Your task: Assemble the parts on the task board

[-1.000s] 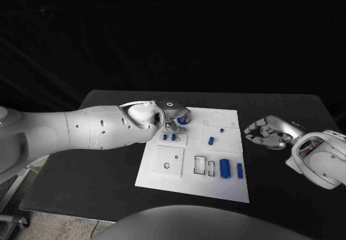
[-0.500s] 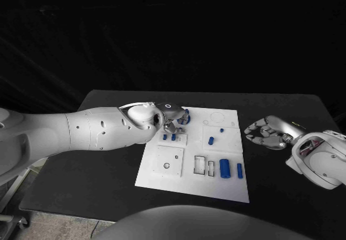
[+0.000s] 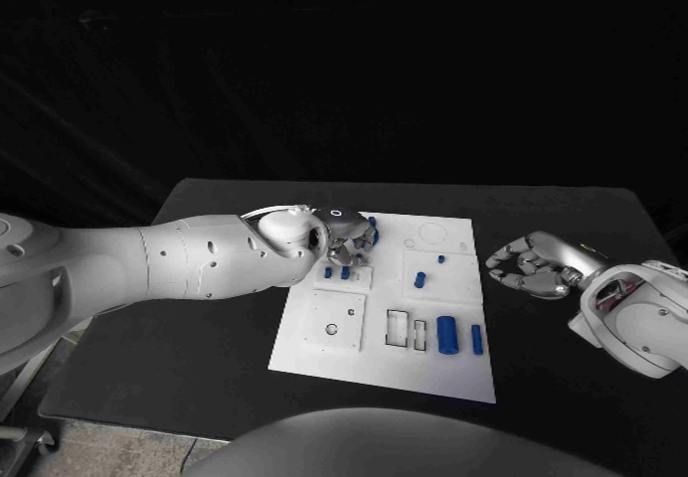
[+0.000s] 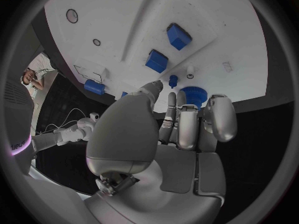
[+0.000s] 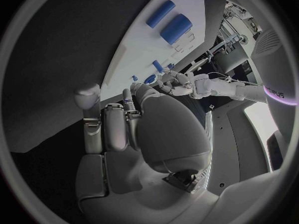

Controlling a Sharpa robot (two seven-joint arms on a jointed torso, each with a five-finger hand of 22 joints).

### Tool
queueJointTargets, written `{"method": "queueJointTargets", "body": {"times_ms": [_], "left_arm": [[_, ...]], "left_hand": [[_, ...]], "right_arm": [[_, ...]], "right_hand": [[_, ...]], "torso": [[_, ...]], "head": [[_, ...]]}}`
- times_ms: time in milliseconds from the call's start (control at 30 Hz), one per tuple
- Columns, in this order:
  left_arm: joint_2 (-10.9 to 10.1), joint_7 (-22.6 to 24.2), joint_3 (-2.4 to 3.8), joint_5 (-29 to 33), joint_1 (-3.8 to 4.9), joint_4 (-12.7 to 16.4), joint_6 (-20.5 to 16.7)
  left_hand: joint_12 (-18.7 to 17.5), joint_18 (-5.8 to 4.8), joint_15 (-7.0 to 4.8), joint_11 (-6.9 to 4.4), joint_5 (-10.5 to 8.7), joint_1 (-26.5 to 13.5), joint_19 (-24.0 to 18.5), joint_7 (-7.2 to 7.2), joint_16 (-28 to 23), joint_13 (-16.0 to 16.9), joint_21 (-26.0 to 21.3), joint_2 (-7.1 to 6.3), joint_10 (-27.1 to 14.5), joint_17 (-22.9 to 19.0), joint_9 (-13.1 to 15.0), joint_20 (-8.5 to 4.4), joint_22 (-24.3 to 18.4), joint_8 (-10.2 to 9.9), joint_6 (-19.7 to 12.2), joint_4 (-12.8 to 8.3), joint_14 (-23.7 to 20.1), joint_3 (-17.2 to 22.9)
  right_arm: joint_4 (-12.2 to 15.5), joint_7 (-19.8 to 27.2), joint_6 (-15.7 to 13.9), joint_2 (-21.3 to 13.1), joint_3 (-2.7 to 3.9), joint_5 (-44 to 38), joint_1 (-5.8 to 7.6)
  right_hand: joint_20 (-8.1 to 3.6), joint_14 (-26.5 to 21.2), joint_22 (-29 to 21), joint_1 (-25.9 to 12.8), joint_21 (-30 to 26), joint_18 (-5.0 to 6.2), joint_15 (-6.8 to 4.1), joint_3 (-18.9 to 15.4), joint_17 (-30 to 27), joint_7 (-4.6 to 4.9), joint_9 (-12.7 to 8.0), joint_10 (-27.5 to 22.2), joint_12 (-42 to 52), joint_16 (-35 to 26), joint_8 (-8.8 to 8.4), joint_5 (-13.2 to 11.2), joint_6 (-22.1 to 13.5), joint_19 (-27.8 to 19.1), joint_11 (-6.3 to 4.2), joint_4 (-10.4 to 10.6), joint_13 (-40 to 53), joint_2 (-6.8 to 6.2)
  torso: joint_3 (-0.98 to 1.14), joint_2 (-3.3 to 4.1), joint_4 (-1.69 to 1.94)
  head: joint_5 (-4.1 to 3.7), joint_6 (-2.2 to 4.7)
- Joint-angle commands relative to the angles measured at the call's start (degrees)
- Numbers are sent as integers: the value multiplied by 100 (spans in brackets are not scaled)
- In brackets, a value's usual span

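Blue round part (image 4: 194,94) at my left robot hand (image 3: 347,238) fingertips, grasp unclear; right robot hand (image 3: 534,266) clenched, empty, beside task board (image 3: 373,348).

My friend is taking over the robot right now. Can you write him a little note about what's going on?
Left hand: over the task board's far left corner, fingers at the round blue gear-like part; whether it grips it, I can't tell.
Right hand: curled, holding nothing, off the board's right edge.
Two blue cylinders lie near the front; small blue blocks sit mid-board.
Left: most parts look unplaced.
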Motion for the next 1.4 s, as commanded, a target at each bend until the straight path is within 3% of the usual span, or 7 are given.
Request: {"method": "queueJointTargets", "body": {"times_ms": [33,333,500,900,1133,1400], "left_arm": [[28,15,3,65,-9,-32,106],[72,2,3,98,-38,-123,179],[98,5,4,121,-48,-153,230],[124,25,4,129,-65,-197,295],[153,41,3,124,-107,-238,204],[149,70,5,72,-128,-268,-8]], "left_hand": [[-81,56,-1,-7,27,-36,63,5,-7,-100,27,-36,90,-27,-91,-4,1020,-72,114,-3,-40,76],[-227,55,-8,-21,53,-36,67,-7,-12,-325,32,-32,185,-68,-274,-14,1022,-195,311,-41,-52,202],[-283,50,-37,-62,58,-11,83,-39,-17,-481,52,-38,367,-101,-382,-34,1030,-242,573,-122,-61,290],[-704,26,-96,-126,21,-20,160,-84,-18,-1059,148,-70,911,-161,-705,-89,1061,-624,1001,-285,-41,485],[-1060,4,-159,-193,-12,318,244,-118,-88,-1512,245,48,1401,-316,-748,-138,1092,-687,1366,-644,-62,668],[-1552,-20,-198,-224,-220,511,333,-113,-299,-2094,335,86,1956,-715,-881,-185,1121,-911,1617,-918,-116,648]], "right_arm": [[-3,-5,81,1,1,-2,-7],[-6,-7,112,0,1,11,-16],[-12,-9,123,9,1,14,-20],[-15,-8,141,14,1,14,-28],[-14,-11,150,9,1,15,-31],[-18,-13,173,10,1,21,-32]], "right_hand": [[23,246,1,8,-24,86,25,28,164,-1,7,98,-26,8,25,37,43,-7,41,-7,1001,-15],[24,243,-4,8,-41,88,26,34,154,0,7,89,-36,-3,26,42,43,-11,43,-9,991,-12],[24,242,-7,9,-50,90,26,38,149,0,8,83,-42,-8,26,45,44,-14,43,-11,986,-10],[25,240,-10,10,-60,91,27,44,146,1,8,81,-44,-13,27,49,45,-17,44,-13,983,-7],[25,239,-11,11,-65,92,28,47,144,1,8,81,-45,-14,27,51,46,-18,45,-15,983,-6],[27,236,-16,14,-83,95,29,56,136,2,9,72,-54,-24,29,55,48,-24,46,-20,974,-2]], "torso": [[1,-1,0],[-1,0,3],[-1,-1,1],[0,0,0],[-1,0,0],[0,2,4]], "head": [[-1,1],[-7,1],[0,1],[-6,1],[-4,1],[-20,1]]}}
